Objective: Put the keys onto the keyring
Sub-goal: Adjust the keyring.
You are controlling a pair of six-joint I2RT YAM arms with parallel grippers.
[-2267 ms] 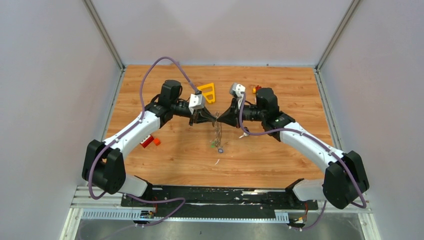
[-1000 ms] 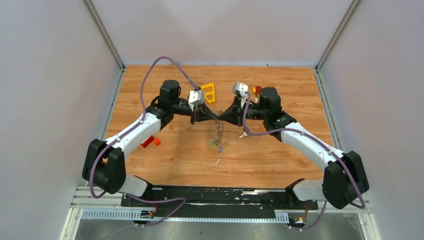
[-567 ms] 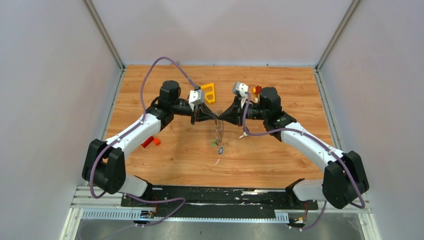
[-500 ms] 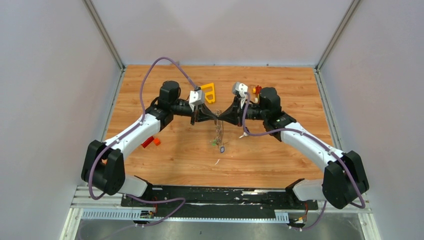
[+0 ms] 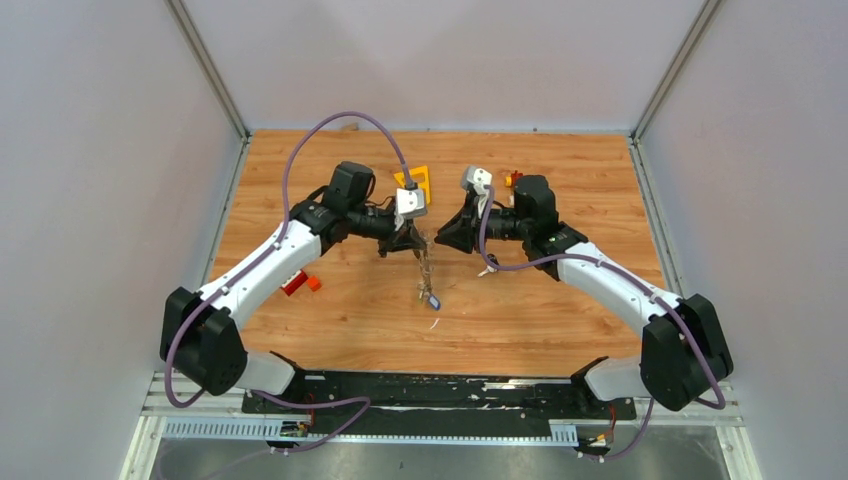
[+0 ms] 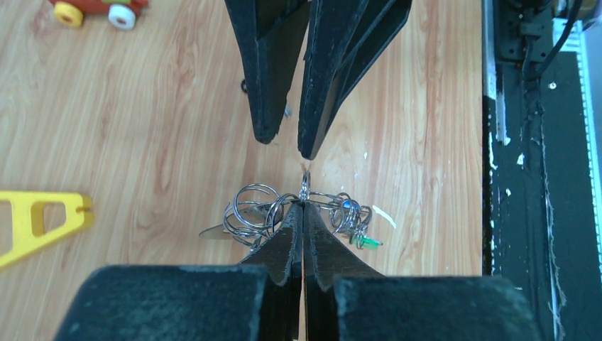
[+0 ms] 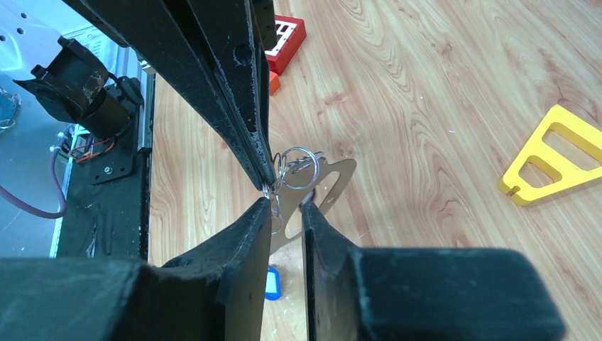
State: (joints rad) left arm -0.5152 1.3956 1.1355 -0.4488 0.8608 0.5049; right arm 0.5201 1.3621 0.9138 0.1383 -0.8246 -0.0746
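Left jaws are pressed hard together: your left gripper (image 6: 304, 207) pinches the silver keyring (image 7: 334, 181) at its upper edge, over the middle of the wooden table (image 5: 560, 320). Right jaws stand slightly spread. Your right gripper (image 7: 285, 204) faces the left one tip to tip, just beside the keyring, and its fingers grip nothing. Small wire rings bunch on both sides of the pinch. The keys (image 5: 429, 296) dangle below with a blue tag (image 7: 272, 283) and a green tag (image 6: 365, 242). Whether the lowest tag touches the wood, I cannot tell. A yellow triangle frame (image 6: 32, 222) lies flat beyond, a red toy car (image 6: 96, 8) well apart.
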